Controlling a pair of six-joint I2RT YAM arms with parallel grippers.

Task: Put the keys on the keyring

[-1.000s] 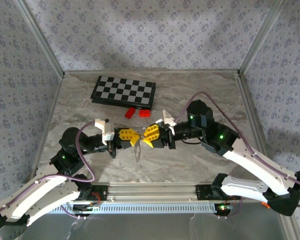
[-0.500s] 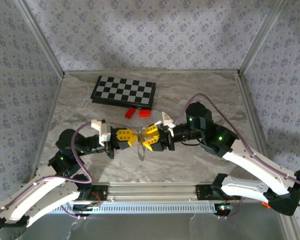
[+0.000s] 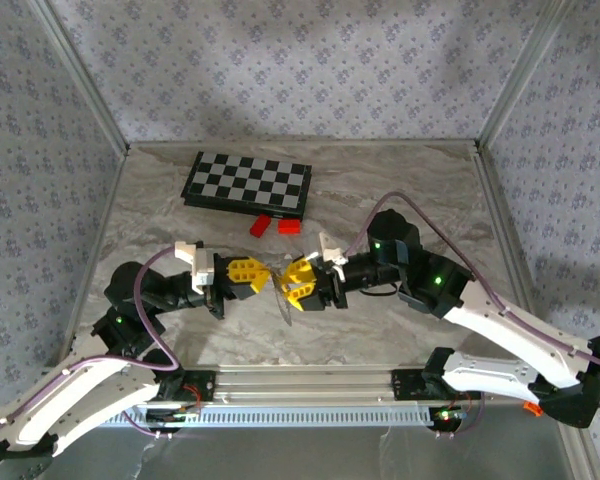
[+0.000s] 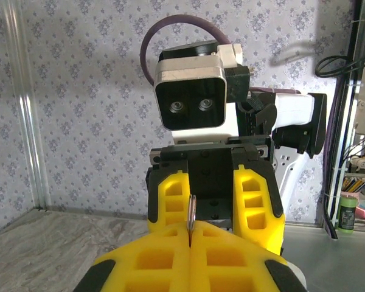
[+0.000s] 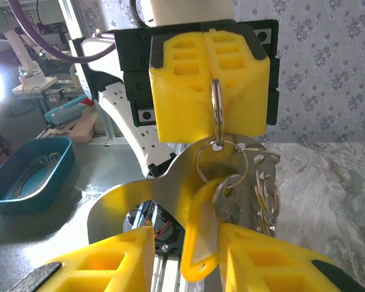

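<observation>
Two grippers meet tip to tip over the middle of the marble table in the overhead view: we see the left gripper and the right gripper, with the keyring dangling pale between them, above the tabletop. Behind them lie two red blocks and a chessboard. From the left wrist we see that gripper's yellow fingers pressed together, a thin metal ring standing edge-on in the seam, and the right gripper opposite with its jaws parted. From the right wrist we see the left gripper clenched on the top ring of the keyring. From that ring hang further rings, the keys, one of them with a yellow head, and a flat silvery plate. The right gripper's own fingers stand released below. The bunch hangs into the gap between them, and we see no grip on any of it.
</observation>
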